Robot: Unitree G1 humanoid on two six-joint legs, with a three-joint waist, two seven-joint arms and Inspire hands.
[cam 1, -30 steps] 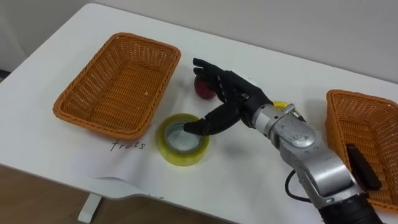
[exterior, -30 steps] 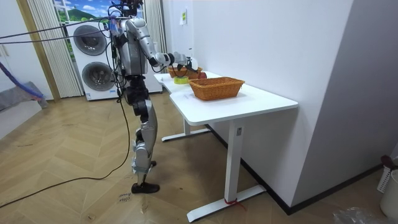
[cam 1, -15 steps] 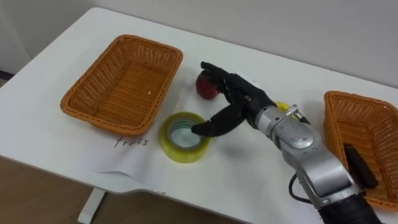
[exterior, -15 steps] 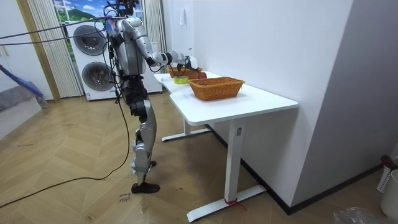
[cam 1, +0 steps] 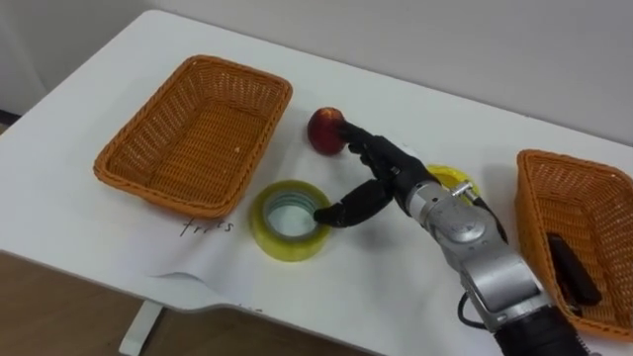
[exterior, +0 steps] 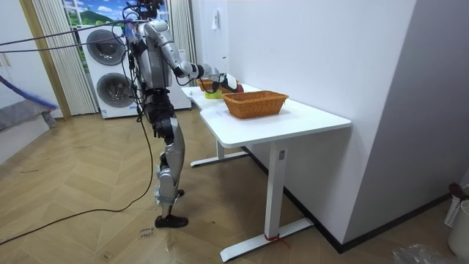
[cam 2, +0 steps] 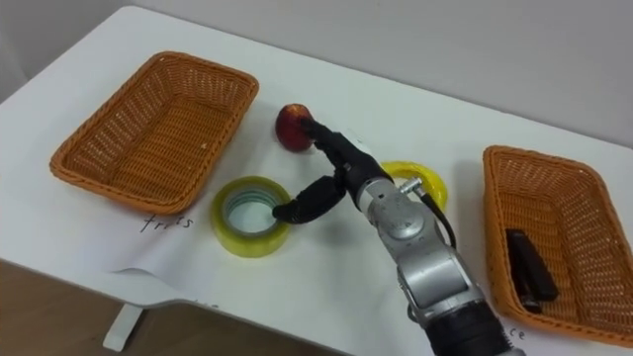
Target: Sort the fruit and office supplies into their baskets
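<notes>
One round red fruit (cam 1: pixel 323 130) near left basket (cam 1: pixel 158 192), right hand (cam 1: pixel 391 180), fingers (cam 1: pixel 358 139) spread open, tips touching it.

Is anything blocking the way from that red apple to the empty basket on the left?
Nothing visible does. The apple lies on bare table just right of the left basket; the yellow tape roll sits nearer the robot, off that path.

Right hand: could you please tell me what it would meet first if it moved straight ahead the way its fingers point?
Probably the apple: the right hand has its fingers right at the apple's side, though contact is unclear.
</notes>
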